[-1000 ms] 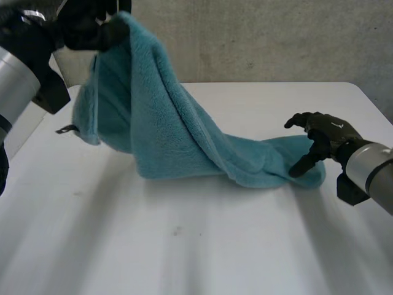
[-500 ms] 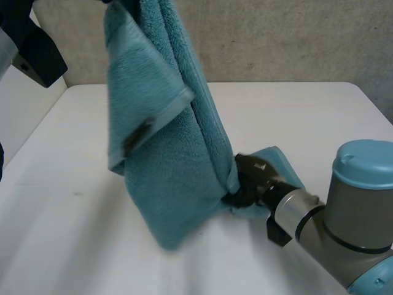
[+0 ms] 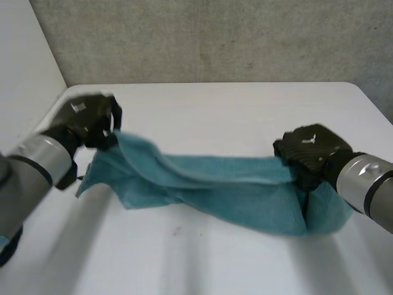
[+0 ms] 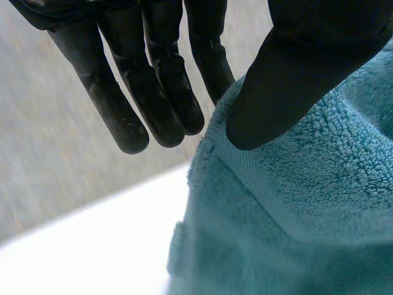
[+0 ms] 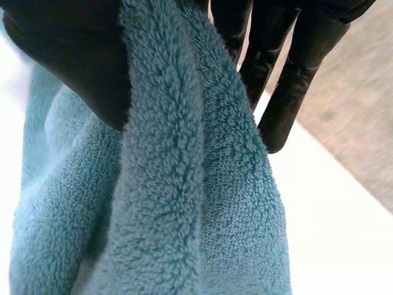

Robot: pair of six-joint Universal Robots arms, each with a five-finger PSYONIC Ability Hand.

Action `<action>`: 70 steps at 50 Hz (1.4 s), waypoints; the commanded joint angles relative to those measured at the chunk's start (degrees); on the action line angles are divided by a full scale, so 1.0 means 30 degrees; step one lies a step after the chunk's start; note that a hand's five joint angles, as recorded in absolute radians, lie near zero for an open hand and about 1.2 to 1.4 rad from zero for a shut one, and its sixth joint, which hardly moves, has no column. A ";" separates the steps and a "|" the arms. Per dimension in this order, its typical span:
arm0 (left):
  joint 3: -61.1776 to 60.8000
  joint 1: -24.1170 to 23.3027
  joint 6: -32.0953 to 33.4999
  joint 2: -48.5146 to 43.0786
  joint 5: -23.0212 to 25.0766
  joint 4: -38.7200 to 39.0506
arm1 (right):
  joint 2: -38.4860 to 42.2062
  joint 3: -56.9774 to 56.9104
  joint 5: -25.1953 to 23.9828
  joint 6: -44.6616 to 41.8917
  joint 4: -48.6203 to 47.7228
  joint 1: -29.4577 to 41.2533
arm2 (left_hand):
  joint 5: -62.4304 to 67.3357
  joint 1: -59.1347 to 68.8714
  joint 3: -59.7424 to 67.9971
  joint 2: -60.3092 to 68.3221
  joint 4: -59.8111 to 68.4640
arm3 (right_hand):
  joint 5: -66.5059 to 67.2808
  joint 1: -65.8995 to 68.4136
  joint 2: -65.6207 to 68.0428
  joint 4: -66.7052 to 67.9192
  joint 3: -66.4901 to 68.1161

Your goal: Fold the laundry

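A teal towel (image 3: 221, 184) hangs stretched between my two hands just above the white table (image 3: 233, 104), sagging in the middle. At the towel's left end, my left hand (image 3: 86, 123) pinches the hemmed edge (image 4: 245, 184) between thumb (image 4: 295, 80) and fingers (image 4: 153, 92). On the right end, my right hand (image 3: 310, 153) grips a bunched fold of towel (image 5: 184, 172) between thumb (image 5: 67, 55) and fingers (image 5: 288, 86); a loose flap hangs below it.
A grey wall (image 3: 215, 37) runs behind the table's far edge. A pale panel (image 3: 24, 67) stands at the table's left side. Bare tabletop lies in front of and behind the towel.
The left hand came down from high up to table level with its end of the towel. The right hand closed on the other end and pulled right, stretching the towel out.
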 commanded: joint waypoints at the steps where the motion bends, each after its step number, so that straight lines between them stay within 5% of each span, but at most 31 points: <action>1: 0.0544 -0.0230 0.1571 -0.3934 -0.0167 0.0166 | 0.2561 -0.2453 0.0386 -0.2435 0.2141 0.0058 | 0.5193 0.4524 0.3848 0.3732 0.3842 | -0.4071 -0.0580 -0.4920 -0.5103 -0.4931; 16: 0.0840 -0.0113 0.1600 -0.4140 -0.0138 0.0722 | 0.3238 -0.0290 0.0591 -0.0911 0.0120 -0.1231 | 0.5193 0.4524 0.3848 0.3732 0.3842 | -1.1804 -0.8314 -1.2653 -1.2836 -1.2664; 45: 0.0459 0.0004 0.1630 -0.5107 -0.0138 0.1192 | -0.1862 0.5044 0.0562 -0.1320 -0.1346 -0.5800 | 0.5193 0.4524 0.3848 0.3732 0.3842 | -1.2986 -0.9496 -1.3835 -1.4018 -1.3846; 52: 0.0371 0.0004 0.1630 -0.5370 -0.0167 0.1162 | -0.1804 0.6012 0.0416 -0.2462 -0.1551 -0.6650 | 0.5193 0.4524 0.3848 0.3732 0.3842 | -0.8230 -0.4740 -0.9079 -0.9263 -0.9090; 55: 0.0225 0.0004 0.1717 -0.5691 -0.0138 0.1221 | -0.1716 0.6072 0.0065 -0.3135 -0.1551 -0.6914 | 0.5193 0.4524 0.3848 0.3732 0.3842 | 0.0613 0.4103 -0.0236 -0.0419 -0.0247; 58: 0.0311 0.0033 0.1746 -0.5984 -0.0138 0.1250 | -0.1541 0.5722 -0.0373 -0.3864 -0.1522 -0.6944 | 0.5193 0.4524 0.3848 0.3732 0.3842 | 0.4979 0.8469 0.4129 0.3946 0.4119; 66: 0.2914 0.0121 0.1864 -0.7274 -0.0079 0.2801 | 0.0772 0.1098 -0.0582 -0.5160 -0.1668 -0.6652 | 0.5193 0.4524 0.3848 0.3732 0.3842 | 0.4993 0.8484 0.4144 0.3961 0.4133; 70: 0.5989 0.0121 0.2273 -0.7333 -0.0079 0.4030 | 0.3378 -0.5812 -0.0260 -0.3988 -0.3217 -0.4486 | 0.5193 0.4524 0.3848 0.3732 0.3842 | 0.4993 0.8484 0.4144 0.3961 0.4133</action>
